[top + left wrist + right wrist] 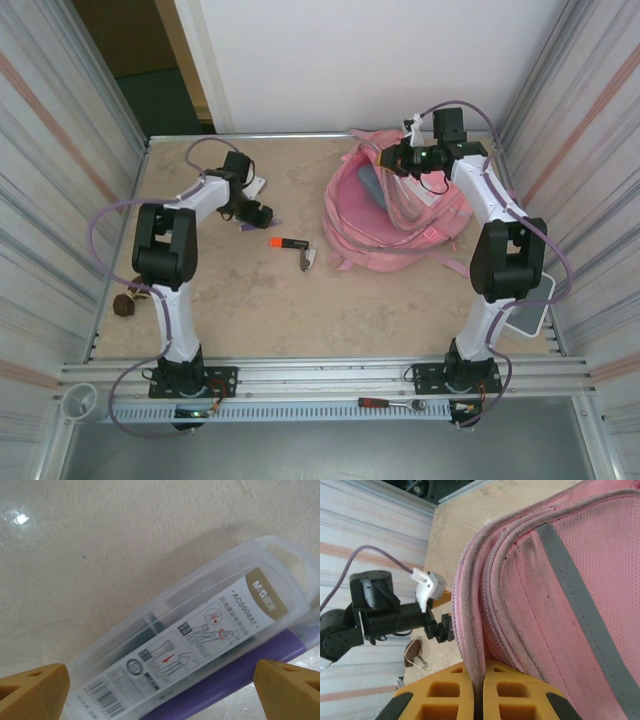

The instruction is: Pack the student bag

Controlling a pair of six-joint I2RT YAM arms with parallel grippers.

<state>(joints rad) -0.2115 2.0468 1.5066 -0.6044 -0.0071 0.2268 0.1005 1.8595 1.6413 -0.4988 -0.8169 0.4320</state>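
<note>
Top view, upper right: student bag [395, 215] lies mouth open, right gripper [400, 158] at rim. Centre: orange marker [287, 243] unpacked.
Left wrist view: left gripper [160, 687] spread wide, straddling clear case [200, 625], no grip.
Right wrist view: pads pinch bag rim seam. Packing looks barely begun.

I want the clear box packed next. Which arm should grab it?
Left, probably. The left fingers are open, one on each side of the box, while the right fingers are shut on the bag edge.
</note>
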